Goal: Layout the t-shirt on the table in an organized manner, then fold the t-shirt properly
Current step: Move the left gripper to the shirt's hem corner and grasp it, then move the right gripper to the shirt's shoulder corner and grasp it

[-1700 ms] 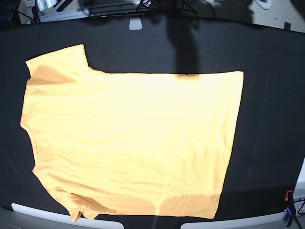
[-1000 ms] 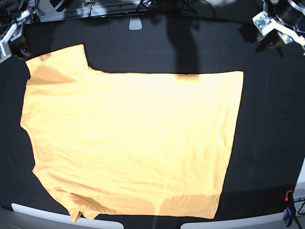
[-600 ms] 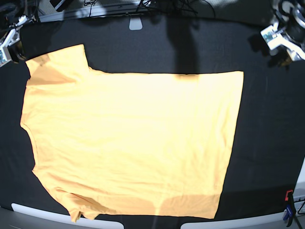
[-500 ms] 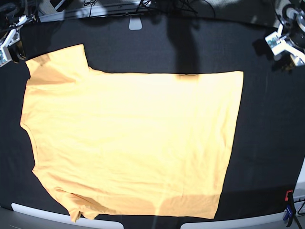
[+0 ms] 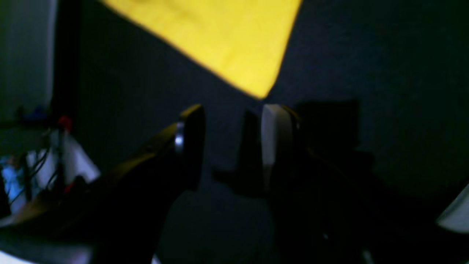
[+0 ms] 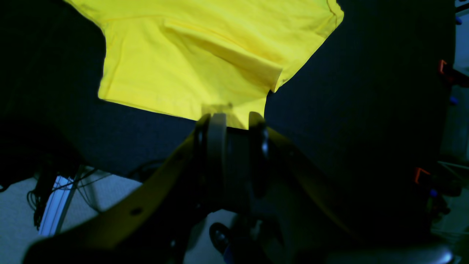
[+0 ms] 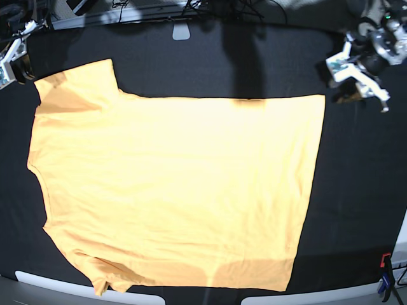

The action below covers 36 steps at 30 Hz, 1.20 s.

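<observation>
The light orange-yellow t-shirt [image 7: 178, 190] lies spread flat on the black table [image 7: 362, 178], with its sleeves to the left and its hem to the right. My left gripper [image 7: 351, 77] hovers just off the hem's far right corner. In the left wrist view that gripper [image 5: 233, 110] is open and empty, and the shirt corner [image 5: 234, 44] lies just ahead of its tips. My right gripper [image 7: 14, 63] is at the far left, beside the far sleeve. In the right wrist view it [image 6: 236, 121] shows a narrow gap between the jaws, right at the hem of the sleeve [image 6: 176, 73].
Light grey edge pieces [image 7: 38, 279] line the table's front edge. A white piece [image 7: 181, 30] sits at the far edge. An orange and blue clamp [image 7: 385, 273] stands at the front right corner. Cables and gear lie beyond the far edge.
Both arms came into view from the far corners. The left gripper has moved inward and down to the hem's far corner. The right gripper holds by the far sleeve. The shirt has not moved.
</observation>
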Each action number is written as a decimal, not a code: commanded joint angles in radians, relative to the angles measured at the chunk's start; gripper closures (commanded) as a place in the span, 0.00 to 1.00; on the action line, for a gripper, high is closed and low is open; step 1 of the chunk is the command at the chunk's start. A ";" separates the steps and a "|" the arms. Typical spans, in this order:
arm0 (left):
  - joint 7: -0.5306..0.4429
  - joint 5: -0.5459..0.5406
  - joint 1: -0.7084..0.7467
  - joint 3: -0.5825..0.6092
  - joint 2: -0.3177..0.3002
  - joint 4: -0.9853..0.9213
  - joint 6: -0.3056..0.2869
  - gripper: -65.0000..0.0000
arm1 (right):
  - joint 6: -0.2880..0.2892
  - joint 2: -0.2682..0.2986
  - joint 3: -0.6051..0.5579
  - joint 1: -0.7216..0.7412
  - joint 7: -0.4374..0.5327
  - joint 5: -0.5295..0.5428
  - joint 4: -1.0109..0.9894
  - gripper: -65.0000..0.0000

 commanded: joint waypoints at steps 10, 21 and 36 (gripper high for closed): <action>0.087 0.024 -0.149 0.211 0.011 -0.076 0.107 0.64 | -0.005 0.002 0.011 -0.006 0.019 0.003 0.012 0.83; 0.089 0.020 -0.246 0.222 0.072 -0.188 0.109 0.64 | -0.005 0.003 0.011 -0.006 0.009 0.003 0.012 0.83; 0.050 0.016 -0.341 0.222 0.132 -0.349 0.035 0.64 | -0.005 0.002 0.011 -0.006 0.008 0.003 0.012 0.83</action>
